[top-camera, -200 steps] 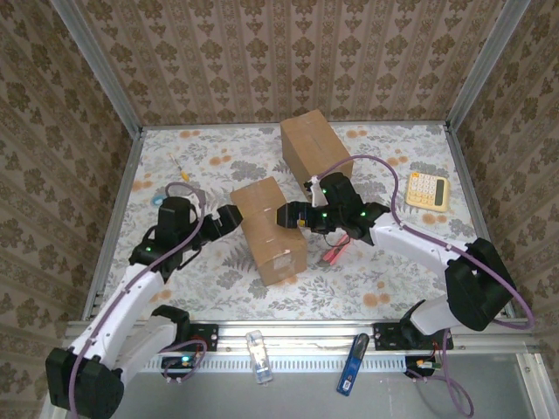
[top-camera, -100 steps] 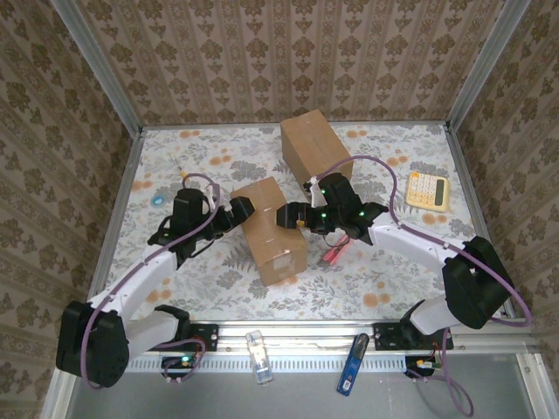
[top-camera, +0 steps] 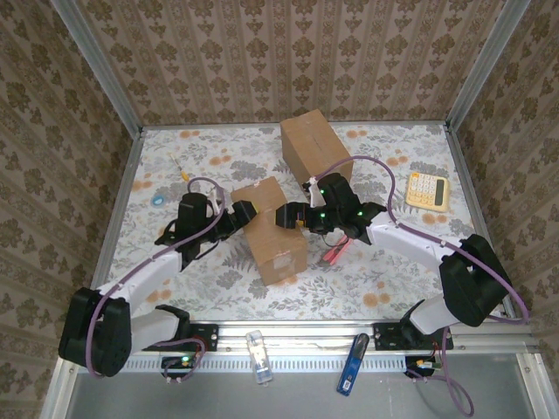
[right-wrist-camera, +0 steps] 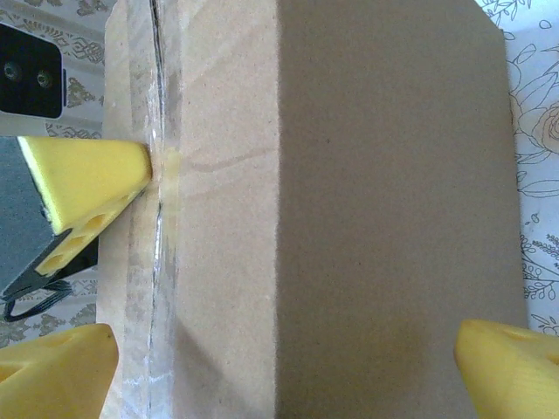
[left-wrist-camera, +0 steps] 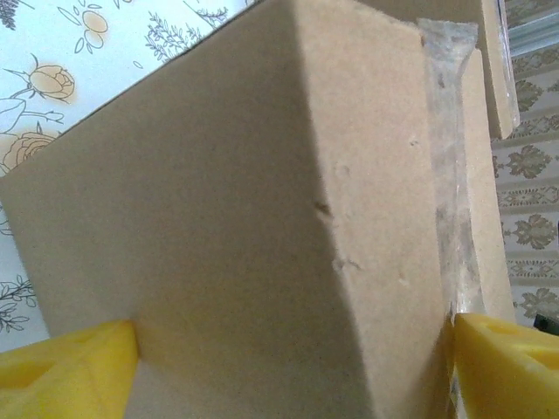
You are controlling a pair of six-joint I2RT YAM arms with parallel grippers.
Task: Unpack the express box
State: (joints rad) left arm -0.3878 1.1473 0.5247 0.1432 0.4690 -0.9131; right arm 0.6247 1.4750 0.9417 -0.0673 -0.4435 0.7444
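Express box point(top-camera: 271, 240): lying at ctr of frame, tape seam point(right-wrist-camera: 157, 262) unbroken, unpacking not yet started. Straddling its left side w/ L gripper point(top-camera: 242, 212), jaws wide, pads at both faces, grip not confirmable. Bracketing opp. side w/ R gripper point(top-camera: 285, 216), jaws fully spread. Remaining: breaking tape, opening flaps, removing contents.

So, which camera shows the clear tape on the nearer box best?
The right wrist view: the tape runs along the box, close and sharp. The left wrist view shows it as a glossy band near the right edge. From the top external view it is too small to tell.
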